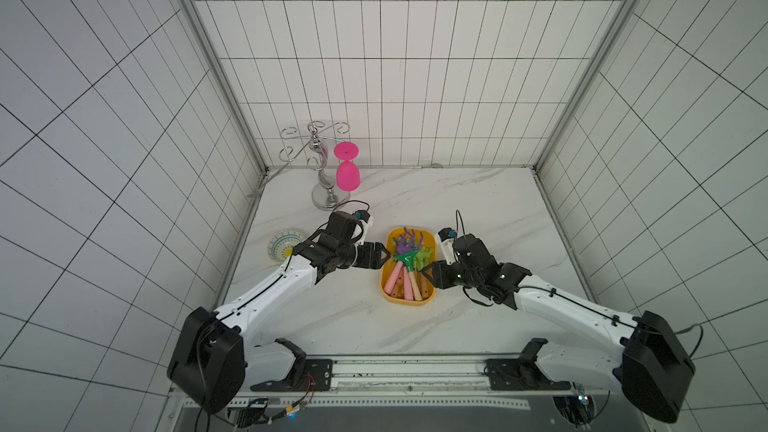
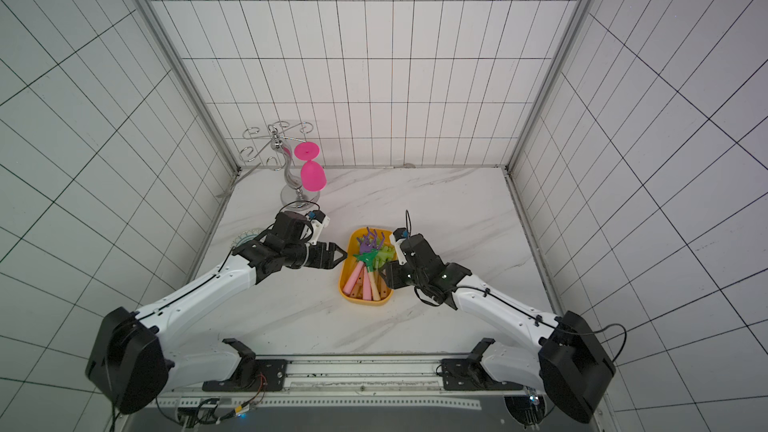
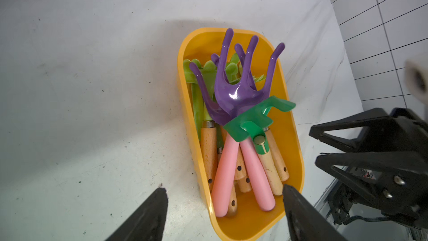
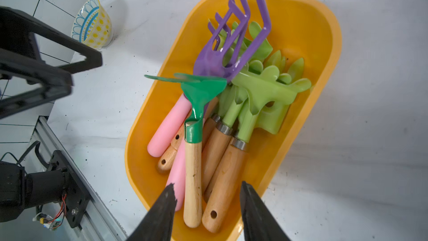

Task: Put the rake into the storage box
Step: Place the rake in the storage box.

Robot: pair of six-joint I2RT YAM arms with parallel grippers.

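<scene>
Right claw [image 4: 206, 207] parted, grasping nothing, hovers over handle end of tub – reads as just-released pose. Left claw [image 3: 224, 214] parted wide, empty, beside tub's other long side. Yellow tub [image 1: 428, 299] mid-table, tools piled inside, heads toward far end. Green rake [image 4: 193, 121] lies on top of pile, wood handle between right fingertips, not gripped.

No readable text, labels, brands or numbers anywhere in view.
</scene>
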